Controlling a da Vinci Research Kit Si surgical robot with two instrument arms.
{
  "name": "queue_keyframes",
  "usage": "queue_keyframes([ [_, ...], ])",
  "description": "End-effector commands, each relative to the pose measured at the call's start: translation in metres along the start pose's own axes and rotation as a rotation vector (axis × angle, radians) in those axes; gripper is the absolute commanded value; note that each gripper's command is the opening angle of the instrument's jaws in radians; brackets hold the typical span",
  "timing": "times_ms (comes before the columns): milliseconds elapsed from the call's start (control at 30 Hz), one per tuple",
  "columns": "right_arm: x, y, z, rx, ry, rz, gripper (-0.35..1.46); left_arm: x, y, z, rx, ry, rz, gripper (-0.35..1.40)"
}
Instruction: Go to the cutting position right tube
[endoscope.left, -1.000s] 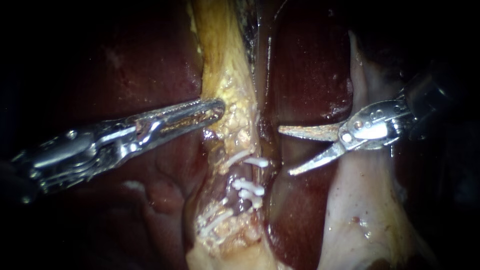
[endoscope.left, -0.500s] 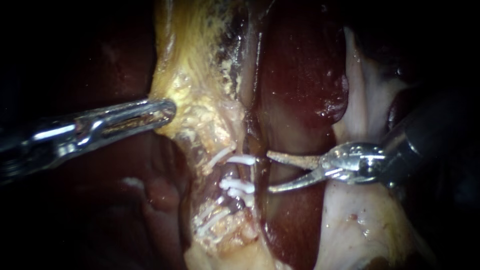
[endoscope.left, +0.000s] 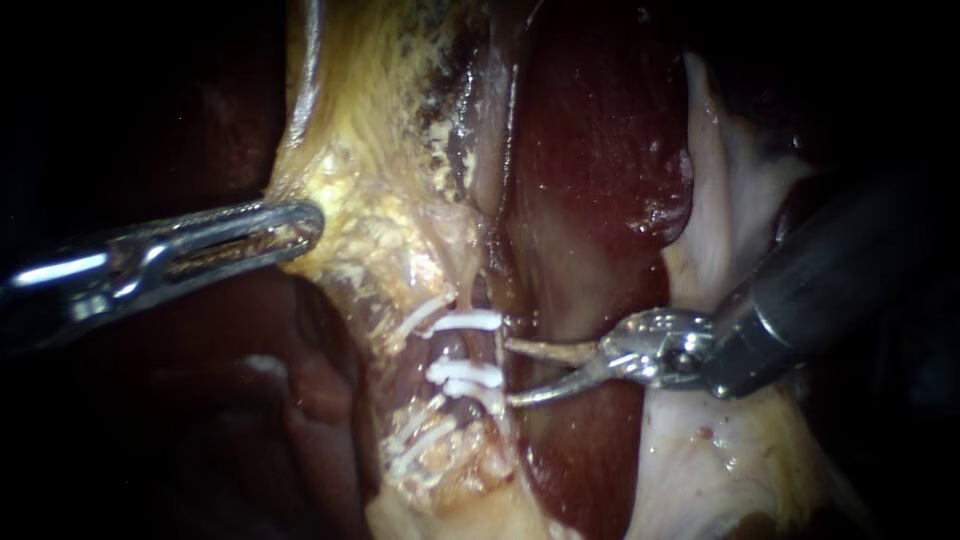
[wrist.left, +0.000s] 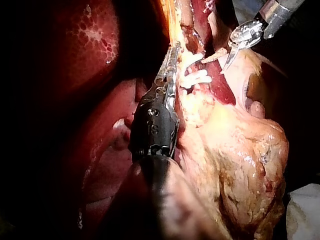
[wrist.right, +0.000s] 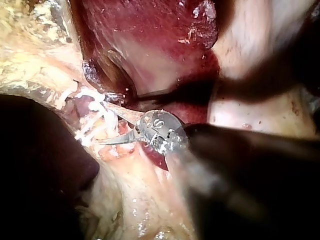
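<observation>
Beside the clipped tube (endoscope.left: 470, 347): right instrument (endoscope.left: 508, 372) in place, tool open.

Reaches in from the right across dark red liver (endoscope.left: 600, 150) and pale tissue (endoscope.left: 730, 470), the tool's two thin curved blades spread narrowly and gripping nothing. Sets the upper blade tip just under the upper white clip (endoscope.left: 470, 320) and the lower blade tip just below the end of the middle clip (endoscope.left: 465, 373), both tips just beside the tube's right edge; contact impossible to tell. Shows likewise in the right wrist view, blades apart next to the clips. Holds, with the left instrument (endoscope.left: 300, 228) from the left, the edge of the yellow fatty tissue (endoscope.left: 380, 200), tool closed on it, tissue taut toward it, well apart from the clips. Further clips (endoscope.left: 420, 440) lower on the same strip.
</observation>
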Motion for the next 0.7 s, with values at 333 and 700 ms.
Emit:
queue_keyframes([
  [333, 0.0009, 0.0022, 0.0009, -0.007, 0.004, 0.014, 1.25, 0.0000, 0.0000, 0.0000, 0.000, 0.000, 0.000, -0.35],
  [700, 0.0021, 0.0031, 0.0025, -0.001, 0.001, 0.009, 1.18, 0.0001, -0.0001, 0.0000, -0.001, 0.000, 0.000, -0.35],
])
